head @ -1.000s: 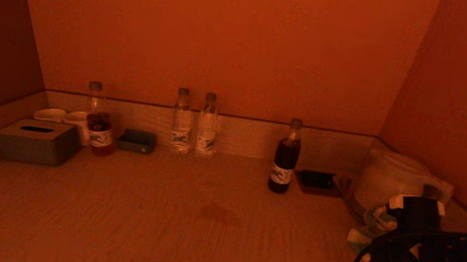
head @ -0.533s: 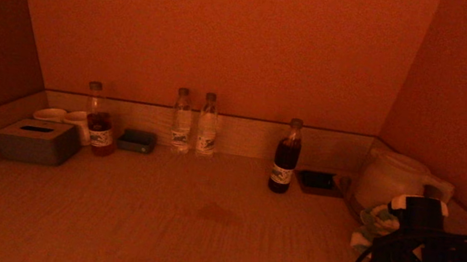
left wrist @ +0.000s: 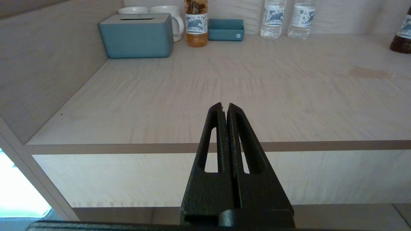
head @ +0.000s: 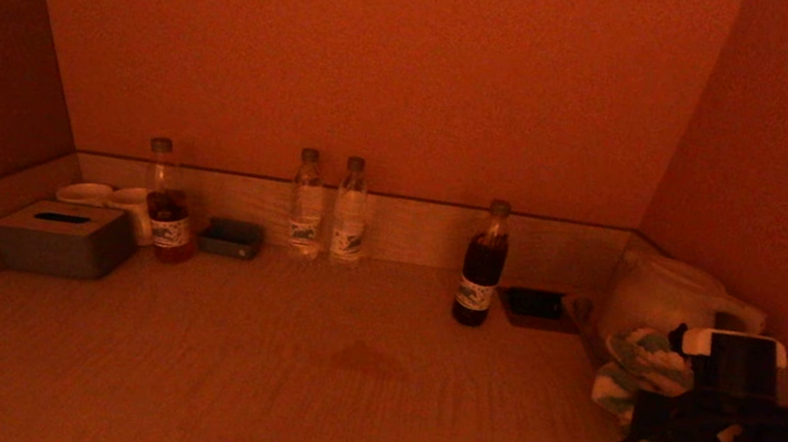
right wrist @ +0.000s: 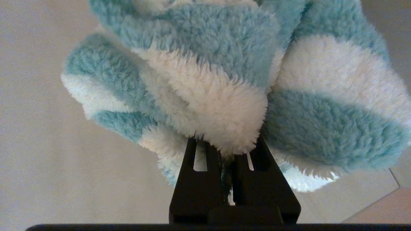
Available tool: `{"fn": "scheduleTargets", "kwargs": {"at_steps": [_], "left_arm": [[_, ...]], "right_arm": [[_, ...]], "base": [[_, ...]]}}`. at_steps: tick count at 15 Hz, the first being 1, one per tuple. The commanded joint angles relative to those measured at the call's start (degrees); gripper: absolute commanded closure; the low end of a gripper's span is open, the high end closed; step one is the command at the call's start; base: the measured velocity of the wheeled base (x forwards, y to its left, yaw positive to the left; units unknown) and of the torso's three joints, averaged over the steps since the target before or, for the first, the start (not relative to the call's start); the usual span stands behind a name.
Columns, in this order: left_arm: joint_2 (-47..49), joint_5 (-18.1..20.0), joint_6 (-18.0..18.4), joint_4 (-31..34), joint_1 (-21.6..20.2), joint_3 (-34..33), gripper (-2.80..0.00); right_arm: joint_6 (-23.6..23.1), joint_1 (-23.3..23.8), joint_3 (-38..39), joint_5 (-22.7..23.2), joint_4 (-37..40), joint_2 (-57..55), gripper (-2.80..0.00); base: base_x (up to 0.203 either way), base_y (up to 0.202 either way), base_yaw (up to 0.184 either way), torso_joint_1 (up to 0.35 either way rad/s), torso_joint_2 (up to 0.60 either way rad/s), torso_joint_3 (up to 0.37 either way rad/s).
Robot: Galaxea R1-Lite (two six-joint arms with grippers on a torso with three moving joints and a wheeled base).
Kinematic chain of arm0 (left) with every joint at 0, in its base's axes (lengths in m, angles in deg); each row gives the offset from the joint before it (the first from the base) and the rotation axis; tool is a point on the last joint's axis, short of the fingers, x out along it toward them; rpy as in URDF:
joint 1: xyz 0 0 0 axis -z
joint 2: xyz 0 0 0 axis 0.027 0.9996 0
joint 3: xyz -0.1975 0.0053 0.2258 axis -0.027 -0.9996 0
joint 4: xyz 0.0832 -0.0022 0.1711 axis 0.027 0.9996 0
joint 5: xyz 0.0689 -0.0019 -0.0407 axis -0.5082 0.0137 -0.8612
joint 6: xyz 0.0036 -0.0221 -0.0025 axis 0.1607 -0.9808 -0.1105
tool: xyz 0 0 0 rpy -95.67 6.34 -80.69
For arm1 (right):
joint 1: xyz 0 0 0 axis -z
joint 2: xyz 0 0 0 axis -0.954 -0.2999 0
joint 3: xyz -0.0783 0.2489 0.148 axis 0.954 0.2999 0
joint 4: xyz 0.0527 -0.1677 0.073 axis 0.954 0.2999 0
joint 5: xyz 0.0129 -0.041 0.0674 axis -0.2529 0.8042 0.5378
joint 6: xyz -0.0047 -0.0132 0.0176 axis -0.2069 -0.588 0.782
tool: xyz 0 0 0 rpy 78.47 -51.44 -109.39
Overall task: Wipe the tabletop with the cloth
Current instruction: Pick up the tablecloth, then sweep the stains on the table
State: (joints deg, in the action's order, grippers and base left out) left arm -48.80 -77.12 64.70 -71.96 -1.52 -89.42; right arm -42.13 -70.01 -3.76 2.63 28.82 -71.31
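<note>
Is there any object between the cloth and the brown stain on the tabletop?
No. The right end effector grips the cloth; bare tabletop lies between it and the stain.

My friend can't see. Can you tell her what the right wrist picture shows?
The right tool is shut on a fluffy blue-and-white striped cloth, which bunches above its black fingers. Behind it lies the pale wooden tabletop.

Right tool point(head: 655, 420) and cloth point(head: 643, 367) now higher.
</note>
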Motion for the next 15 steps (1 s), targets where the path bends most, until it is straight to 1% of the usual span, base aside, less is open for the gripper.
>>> {"fn": "scheduleTargets", "kwargs": {"at_steps": [1, 2, 4, 5, 7, 8, 9, 10, 12, 14, 15], "left_arm": [[0.0, 0.0, 0.0, 0.0, 0.0, 0.0, 0.0], [0.0, 0.0, 0.0, 0.0, 0.0, 0.0, 0.0], [0.0, 0.0, 0.0, 0.0, 0.0, 0.0, 0.0], [0.0, 0.0, 0.0, 0.0, 0.1, 0.0, 0.0], [0.0, 0.0, 0.0, 0.0, 0.0, 0.0, 0.0], [0.0, 0.0, 0.0, 0.0, 0.0, 0.0, 0.0], [0.0, 0.0, 0.0, 0.0, 0.0, 0.0, 0.0], [0.0, 0.0, 0.0, 0.0, 0.0, 0.0, 0.0], [0.0, 0.0, 0.0, 0.0, 0.0, 0.0, 0.0], [0.0, 0.0, 0.0, 0.0, 0.0, 0.0, 0.0], [0.0, 0.0, 0.0, 0.0, 0.0, 0.0, 0.0]], "right_arm": [[0.0, -0.3, 1.1, 4.7, -4.9, 2.9, 0.0], [0.0, -0.6, 1.3, 5.2, -5.1, 3.1, 0.0], [-0.1, -4.5, 1.4, 8.1, -5.8, 7.1, 0.0], [-0.1, -5.4, 1.1, 8.8, -5.9, 7.8, 0.0], [-0.4, -9.9, -2.1, 9.1, -5.7, 8.9, 0.0], [-1.0, -12.3, -2.8, 9.1, -5.8, 8.7, 0.0], [-2.0, -13.8, -3.1, 9.4, -5.9, 8.4, 0.0], [-3.3, -15.0, -3.5, 10.1, -6.0, 8.2, 0.0], [-3.8, -15.3, -3.8, 10.4, -6.0, 8.2, 0.0], [-4.5, -17.8, -8.0, 10.6, -5.8, 8.0, 0.0], [-4.8, -18.7, -8.9, 10.7, -5.6, 7.9, 0.0]], "base": [[0.0, 0.0, 0.0, 0.0, 0.0, 0.0], [0.0, 0.0, 0.0, 0.0, 0.0, 0.0], [0.0, 0.0, 0.0, 0.0, 0.0, 0.0], [0.0, 0.0, 0.0, 0.0, 0.0, 0.0], [0.0, 0.0, 0.0, 0.0, 0.0, 0.0], [0.0, 0.0, 0.0, 0.0, 0.0, 0.0], [0.0, 0.0, 0.0, 0.0, 0.0, 0.0], [0.0, 0.0, 0.0, 0.0, 0.0, 0.0], [0.0, 0.0, 0.0, 0.0, 0.0, 0.0], [0.0, 0.0, 0.0, 0.0, 0.0, 0.0], [0.0, 0.0, 0.0, 0.0, 0.0, 0.0]]}}
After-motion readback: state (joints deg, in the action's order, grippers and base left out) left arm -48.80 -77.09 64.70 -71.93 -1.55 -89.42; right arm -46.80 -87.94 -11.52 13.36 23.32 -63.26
